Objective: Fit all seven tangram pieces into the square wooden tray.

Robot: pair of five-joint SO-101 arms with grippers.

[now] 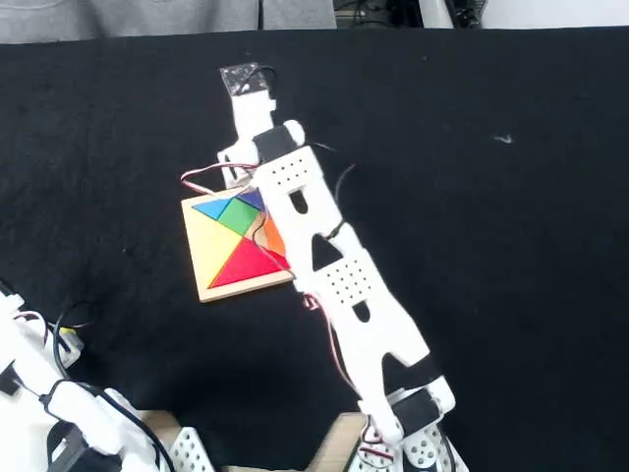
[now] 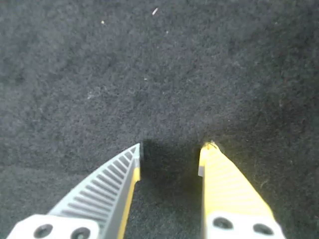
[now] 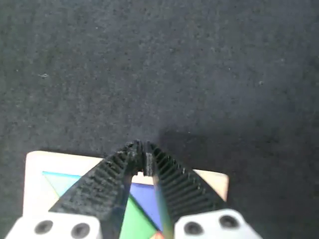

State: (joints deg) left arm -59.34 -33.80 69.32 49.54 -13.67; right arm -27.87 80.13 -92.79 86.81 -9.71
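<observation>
Black table [image 1: 511, 246] carries the tray [image 1: 246, 287] left of centre, coloured pieces [image 1: 246, 264] inside. Right tool [image 3: 141, 146] is clenched, empty, at its far rim; left tool [image 2: 172, 147] rests part open on bare table. Likely nudging the tray straight: press lightly, or the tray slides too far.

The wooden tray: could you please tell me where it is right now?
The wooden tray lies left of centre on the black cloth in the high view, partly under the right arm, whose shut hand is over its far edge.
</observation>
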